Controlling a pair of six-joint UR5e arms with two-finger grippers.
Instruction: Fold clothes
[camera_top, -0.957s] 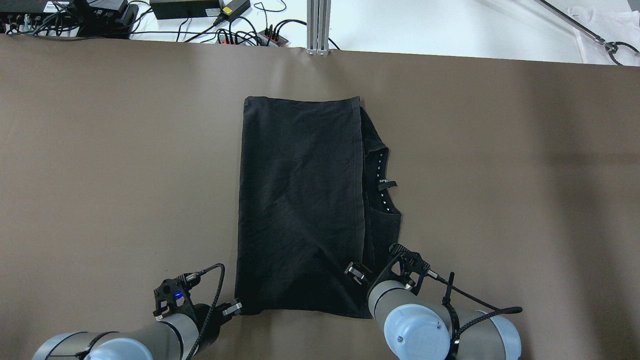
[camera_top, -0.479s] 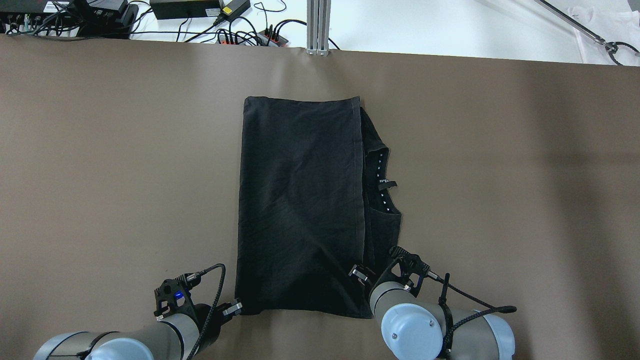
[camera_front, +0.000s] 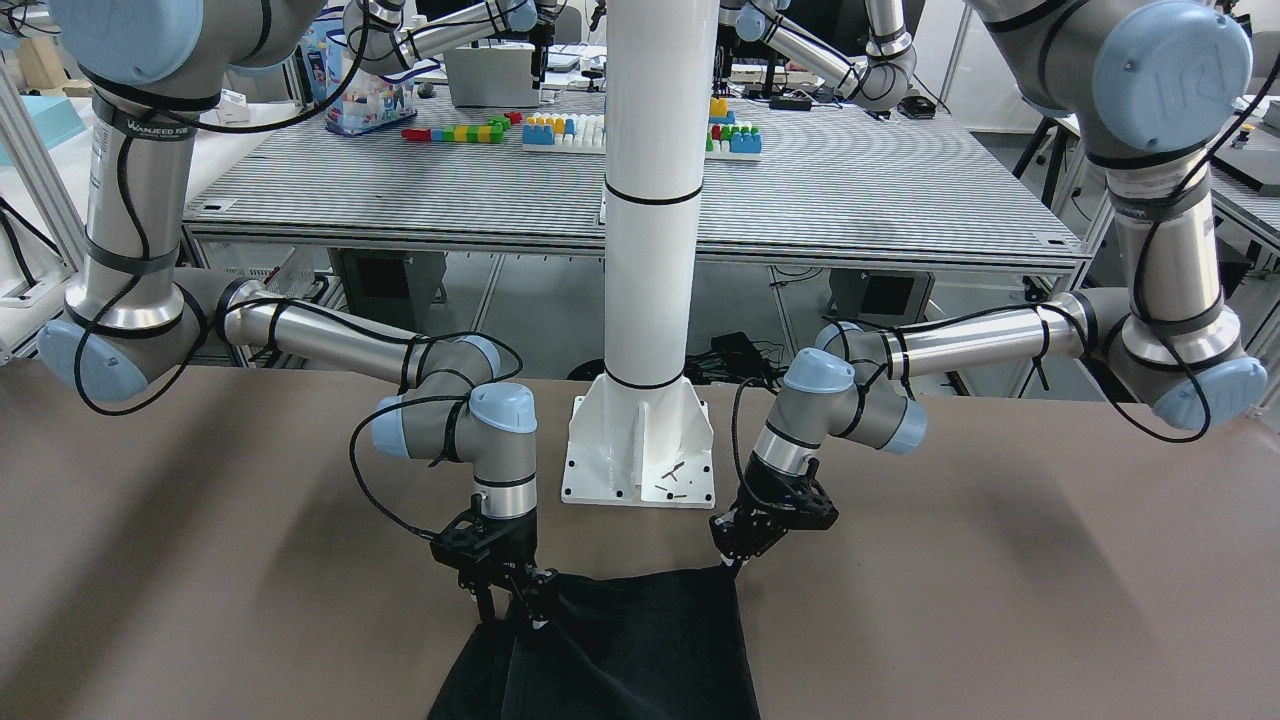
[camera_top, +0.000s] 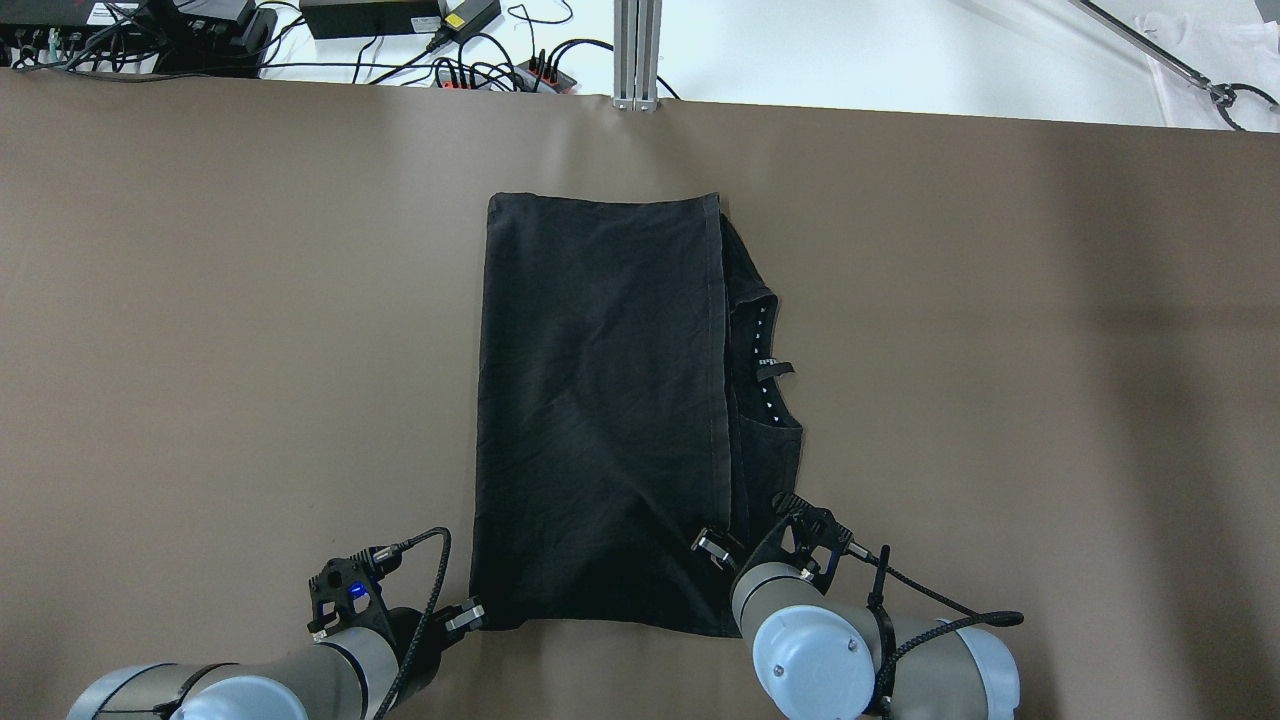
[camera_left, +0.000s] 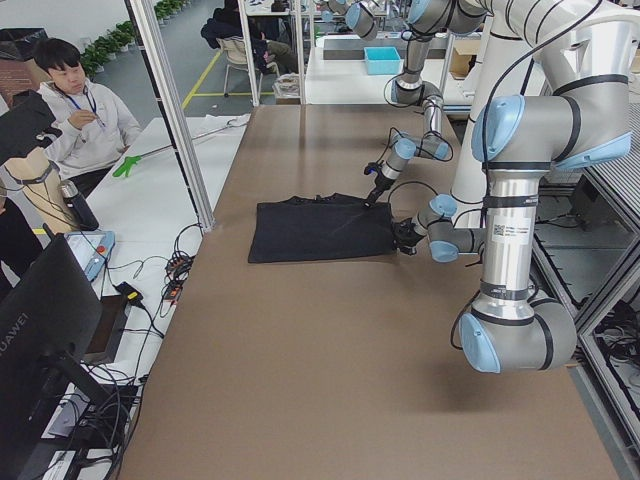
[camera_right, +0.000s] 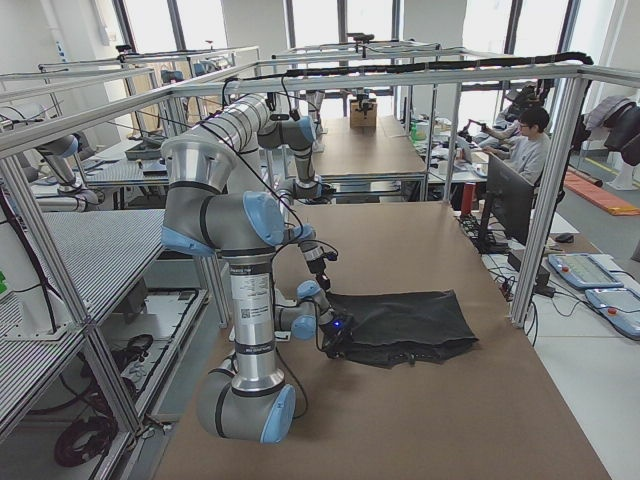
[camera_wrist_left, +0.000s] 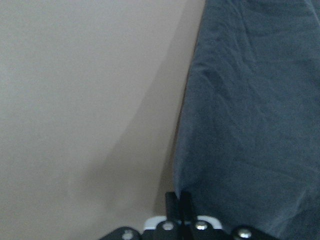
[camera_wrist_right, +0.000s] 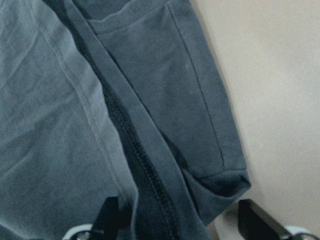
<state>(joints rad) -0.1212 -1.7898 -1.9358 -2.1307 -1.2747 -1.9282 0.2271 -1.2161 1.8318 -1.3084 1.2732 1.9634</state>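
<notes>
The black cloth (camera_top: 600, 400) lies folded flat on the brown table (camera_top: 250, 300), with a collar and label showing along its right side. It also shows in the front view (camera_front: 620, 650) and in both wrist views (camera_wrist_left: 250, 125) (camera_wrist_right: 75, 100). My left gripper (camera_top: 470, 615) is at the cloth's near left corner. In the left wrist view (camera_wrist_left: 178, 202) its fingers are shut together on the cloth's edge. My right gripper (camera_top: 712, 545) is low over the near right corner. Its fingers (camera_wrist_right: 112, 220) stand wide apart, astride the folded hem and sleeve.
The white pillar's base (camera_front: 640, 450) stands on the table between my arms. An aluminium post (camera_top: 636, 55), power bricks and cables (camera_top: 370, 20) lie beyond the far edge. A seated person (camera_left: 80, 110) is off the table's far side.
My right arm has shifted slightly to the left, its gripper staying over the near right corner. The left arm and the cloth have not moved.
</notes>
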